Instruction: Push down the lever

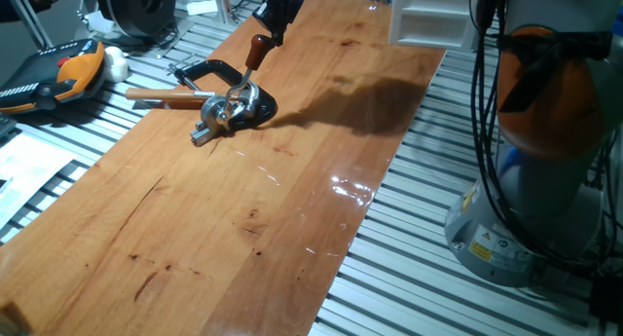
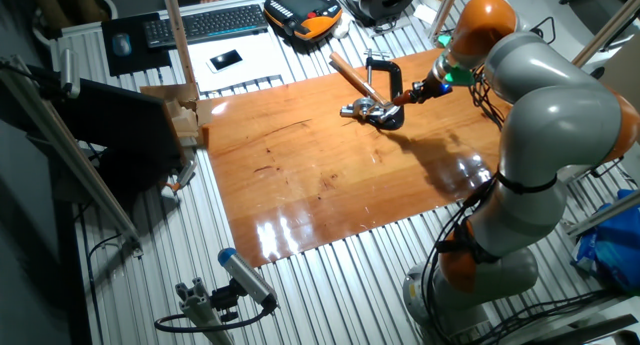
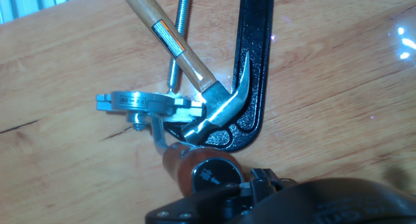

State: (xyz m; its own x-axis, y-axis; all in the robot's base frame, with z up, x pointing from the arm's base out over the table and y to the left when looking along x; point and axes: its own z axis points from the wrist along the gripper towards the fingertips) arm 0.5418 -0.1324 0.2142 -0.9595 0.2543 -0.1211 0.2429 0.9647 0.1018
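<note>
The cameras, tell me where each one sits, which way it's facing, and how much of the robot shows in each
One fixed view: raised above the table's end, looking down along the wooden board to the lever; gripper and robot base show.
The other fixed view: high, looking down; the whole arm shows.
Hand view: on the hand, looking down at the lever's knob, hammer and black clamp; only the dark gripper body shows.
All three share lever, hammer and clamp.

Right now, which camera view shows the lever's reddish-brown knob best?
One fixed view: the knob stands clear above the base, just under the hand. In the hand view it is partly hidden. In the other fixed view it is tiny.
</note>
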